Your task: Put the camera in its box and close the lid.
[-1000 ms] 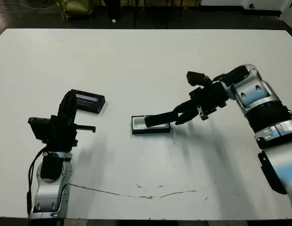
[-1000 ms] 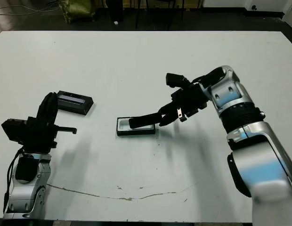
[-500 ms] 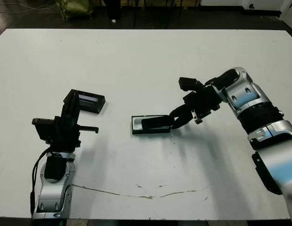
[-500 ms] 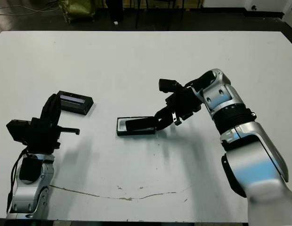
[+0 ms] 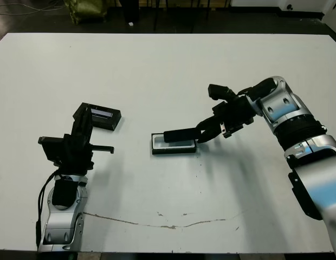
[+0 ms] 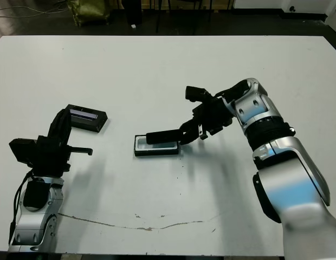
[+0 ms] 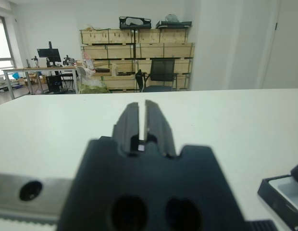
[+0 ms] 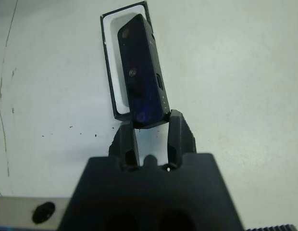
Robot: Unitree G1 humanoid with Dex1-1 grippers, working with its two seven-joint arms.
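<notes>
The right end effector [image 8: 151,139] grips the camera [image 8: 142,70] by one end, just above the box [image 5: 174,144] — a stiff, smooth, probably light bar, apt to pivot. The left end effector [image 7: 142,115] is closed, empty.

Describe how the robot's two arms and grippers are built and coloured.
Both arms have glossy silver-grey shells with black ribbed joints. The left gripper and right gripper are matte black, each with two slim fingers. A black cable loops beside the left arm's silver forearm.

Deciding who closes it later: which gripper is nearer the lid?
Left. The left gripper sits right beside the lid; the right gripper is far off, over the box.
</notes>
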